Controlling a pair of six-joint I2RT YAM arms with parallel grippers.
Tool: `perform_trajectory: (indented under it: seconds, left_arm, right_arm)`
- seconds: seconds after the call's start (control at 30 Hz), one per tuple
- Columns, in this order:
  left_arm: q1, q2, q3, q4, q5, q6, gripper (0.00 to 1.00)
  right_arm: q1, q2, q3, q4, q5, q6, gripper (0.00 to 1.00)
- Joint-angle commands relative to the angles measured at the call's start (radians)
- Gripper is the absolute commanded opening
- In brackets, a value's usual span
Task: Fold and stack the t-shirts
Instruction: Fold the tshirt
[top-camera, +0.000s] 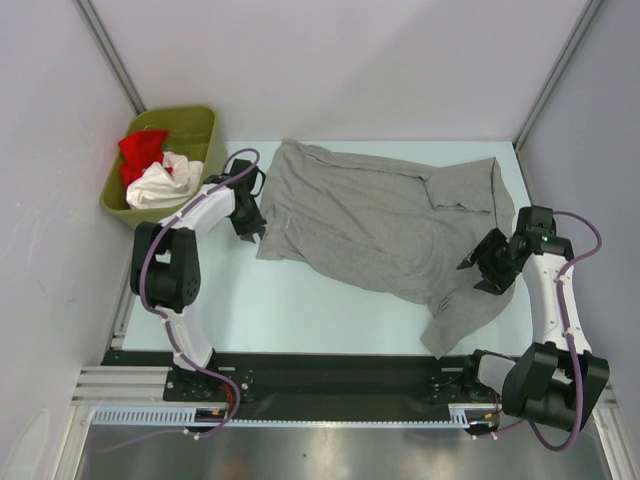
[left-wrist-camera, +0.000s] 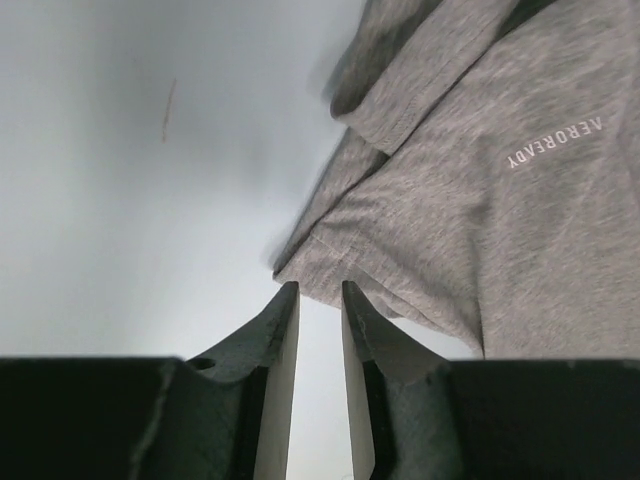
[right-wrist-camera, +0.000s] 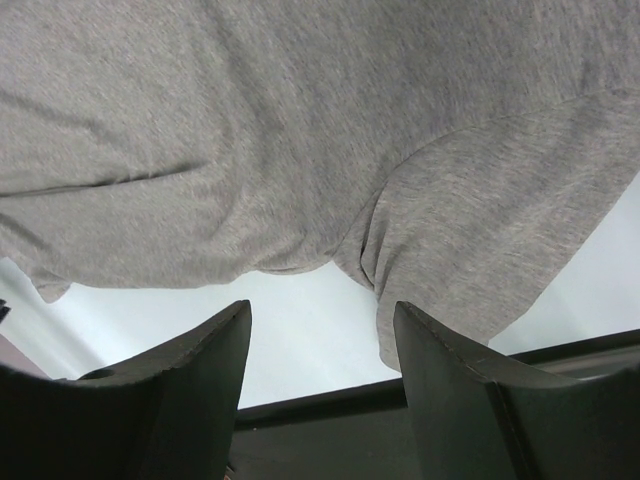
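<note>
Left fingers (left-wrist-camera: 275, 340) stand narrowly apart and empty at a hem corner of the heather-grey t-shirt (top-camera: 380, 225) spread on the desk (top-camera: 300, 310), right fingers (right-wrist-camera: 205, 370) gape wide at its opposite edge, and I judge this limp, light cotton wants pinching at corners.

the big t-shirt (top-camera: 380, 220) was speckled grey, with small white letters (left-wrist-camera: 555, 143). there was a red t-shirt (top-camera: 141, 150) and a white t-shirt (top-camera: 160, 186). the bin (top-camera: 207, 130) was olive green. the table (top-camera: 300, 300) was pale blue-white.
</note>
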Motion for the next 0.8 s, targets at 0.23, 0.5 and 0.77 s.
perform_trajectory:
  seconds: [0.23,0.5,0.77]
  left_arm:
    - [0.033,0.118,0.039,-0.007,0.130,-0.181,0.32]
    - [0.033,0.146,0.025,-0.007,0.127,-0.202,0.32]
    - [0.036,0.171,0.020,-0.001,0.106,-0.195,0.26]
  right_arm:
    - [-0.021,-0.075,-0.014,-0.021,-0.003,-0.009,0.65]
    - [-0.038,-0.072,-0.015,-0.025,-0.012,-0.009,0.65]
    - [-0.042,-0.055,-0.003,-0.015,-0.014,-0.009,0.64]
